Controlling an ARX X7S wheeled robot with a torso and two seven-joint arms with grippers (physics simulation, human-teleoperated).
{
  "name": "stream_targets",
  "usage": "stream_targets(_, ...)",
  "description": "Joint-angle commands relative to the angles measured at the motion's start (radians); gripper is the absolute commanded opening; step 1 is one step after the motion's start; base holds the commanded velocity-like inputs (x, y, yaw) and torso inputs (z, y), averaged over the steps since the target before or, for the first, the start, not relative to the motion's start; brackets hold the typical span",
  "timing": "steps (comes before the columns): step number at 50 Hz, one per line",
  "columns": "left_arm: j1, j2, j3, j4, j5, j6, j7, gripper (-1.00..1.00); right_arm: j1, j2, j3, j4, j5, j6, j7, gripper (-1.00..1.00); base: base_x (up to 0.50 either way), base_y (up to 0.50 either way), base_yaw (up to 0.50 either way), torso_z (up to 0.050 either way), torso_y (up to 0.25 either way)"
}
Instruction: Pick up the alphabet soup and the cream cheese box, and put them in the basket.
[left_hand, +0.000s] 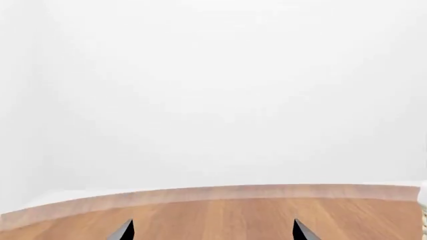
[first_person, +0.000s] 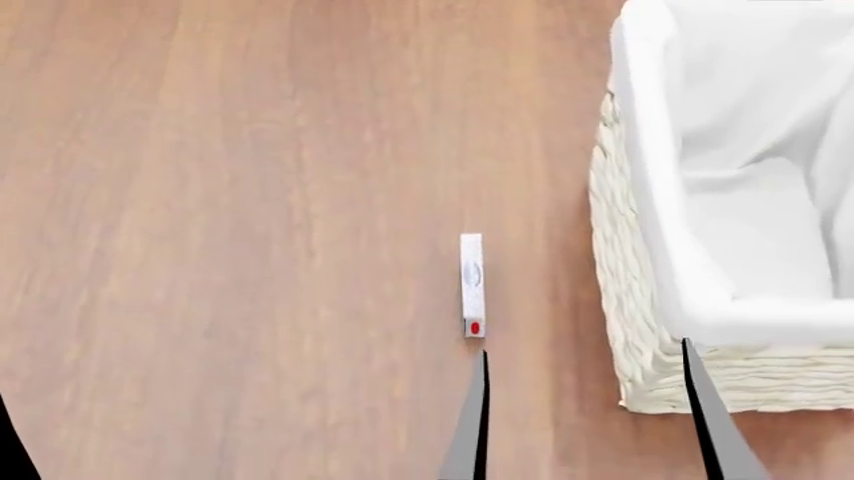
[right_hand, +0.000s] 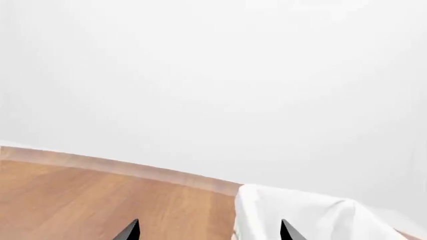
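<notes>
The cream cheese box (first_person: 471, 285) stands on its thin edge on the wood table, red spot at its near end, a short way left of the basket (first_person: 634, 300). The basket's white liner also shows in the right wrist view (right_hand: 300, 215). My right gripper (first_person: 585, 346) is open and empty, low and near me. Its left fingertip is just in front of the box's near end and its right fingertip is over the basket's near corner. In its own view the right gripper (right_hand: 209, 231) shows both tips wide apart. My left gripper (left_hand: 213, 231) is open and empty over bare table. The alphabet soup is out of view.
The wood table (first_person: 240, 250) stretches left of the box. Its far edge (left_hand: 213, 192) meets a plain white wall. A dark sliver of my left arm (first_person: 8, 445) shows at the head view's bottom left corner.
</notes>
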Motion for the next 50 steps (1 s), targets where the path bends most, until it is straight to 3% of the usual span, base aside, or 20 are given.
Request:
stream_targets(1, -0.004, -0.004, 0.005, 0.000, 0.001, -0.006, -0.006, 1.00, 0.007, 0.007, -0.007, 0.005, -0.018, 0.007, 0.006, 1.00, 0.00, 0.00, 0.00, 0.006, -0.250)
stream_targets(22, 0.006, -0.011, 0.009, -0.008, -0.034, 0.013, -0.010, 1.00, -0.001, 0.017, -0.010, 0.026, 0.003, -0.004, 0.016, 1.00, 0.00, 0.00, -0.05, 0.001, -0.024)
stream_targets(50, 0.009, -0.025, 0.012, -0.010, -0.036, 0.018, -0.023, 1.00, 0.002, 0.027, -0.030, 0.023, 0.009, 0.001, 0.026, 1.00, 0.00, 0.00, -0.36, 0.000, 0.000)
